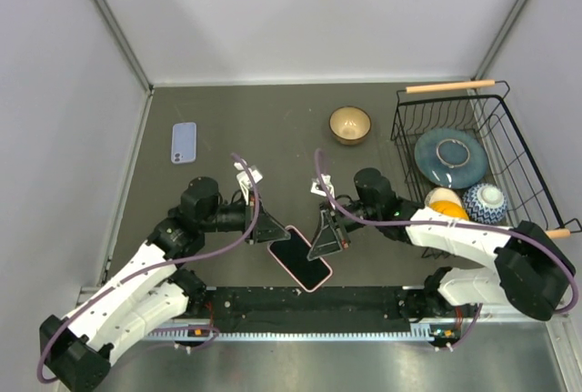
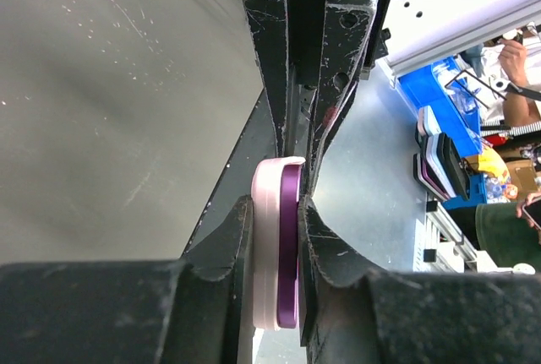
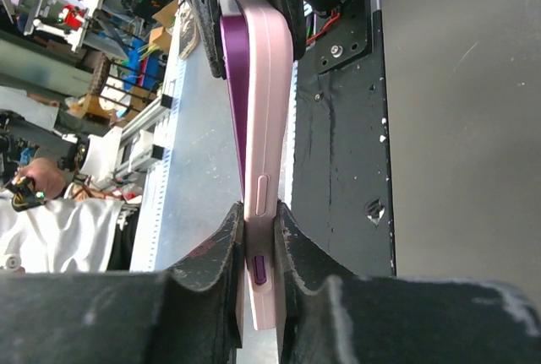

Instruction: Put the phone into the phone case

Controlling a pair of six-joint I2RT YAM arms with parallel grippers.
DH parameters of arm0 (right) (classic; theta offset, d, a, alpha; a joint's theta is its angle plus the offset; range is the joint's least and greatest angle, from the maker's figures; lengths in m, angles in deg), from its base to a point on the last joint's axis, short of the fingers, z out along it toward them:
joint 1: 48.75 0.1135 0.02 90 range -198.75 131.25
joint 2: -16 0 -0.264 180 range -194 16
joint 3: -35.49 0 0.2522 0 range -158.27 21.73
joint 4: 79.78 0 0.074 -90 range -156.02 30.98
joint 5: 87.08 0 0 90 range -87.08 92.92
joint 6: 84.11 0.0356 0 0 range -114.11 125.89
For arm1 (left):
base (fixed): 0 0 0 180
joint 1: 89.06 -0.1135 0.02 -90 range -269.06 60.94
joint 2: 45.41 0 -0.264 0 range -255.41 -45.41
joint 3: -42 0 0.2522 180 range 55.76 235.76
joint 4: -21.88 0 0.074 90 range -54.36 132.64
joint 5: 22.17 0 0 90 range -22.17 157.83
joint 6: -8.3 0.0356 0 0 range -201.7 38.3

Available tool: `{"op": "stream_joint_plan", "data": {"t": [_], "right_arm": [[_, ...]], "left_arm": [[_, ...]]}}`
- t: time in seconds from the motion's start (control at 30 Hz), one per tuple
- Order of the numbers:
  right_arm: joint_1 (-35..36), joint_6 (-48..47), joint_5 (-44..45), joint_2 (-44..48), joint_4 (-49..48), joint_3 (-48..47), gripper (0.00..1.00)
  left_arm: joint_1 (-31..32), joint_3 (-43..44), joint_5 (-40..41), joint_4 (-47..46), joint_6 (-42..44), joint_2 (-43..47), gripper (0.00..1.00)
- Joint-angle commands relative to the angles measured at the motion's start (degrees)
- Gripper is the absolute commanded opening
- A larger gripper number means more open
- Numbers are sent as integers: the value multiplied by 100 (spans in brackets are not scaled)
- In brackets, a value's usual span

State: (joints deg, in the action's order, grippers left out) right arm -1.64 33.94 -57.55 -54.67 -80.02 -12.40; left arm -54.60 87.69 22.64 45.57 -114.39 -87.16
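A purple phone sits partly inside a pink phone case, held up between both arms near the table's front edge. My left gripper is shut on one end. In the left wrist view its fingers press the pink case on one side and the purple phone on the other, and the phone's edge stands a little proud of the case. My right gripper is shut on the other end. In the right wrist view the case lies between its pads, with the phone along its left face.
A light blue phone-shaped slab lies flat at the back left. A tan bowl stands at the back centre. A black wire basket on the right holds a blue plate, a patterned bowl and a yellow one.
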Motion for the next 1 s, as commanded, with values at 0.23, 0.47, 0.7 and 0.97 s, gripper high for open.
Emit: {"op": "stream_joint_plan", "data": {"t": [0.23,0.47,0.7,0.97], "right_arm": [[61,798,-308,-79,-2617,-68,0],[-97,632,-501,229,-2424,-111,0],[-158,288,-457,265,-1799,-156,0],[-237,464,-352,186,-2053,3,0]], "left_arm": [[-27,394,283,466,307,-26,69],[-246,166,46,106,-315,527,68],[-493,-264,89,-1132,-1502,1117,71],[-501,-187,265,-435,-1329,1144,59]]}}
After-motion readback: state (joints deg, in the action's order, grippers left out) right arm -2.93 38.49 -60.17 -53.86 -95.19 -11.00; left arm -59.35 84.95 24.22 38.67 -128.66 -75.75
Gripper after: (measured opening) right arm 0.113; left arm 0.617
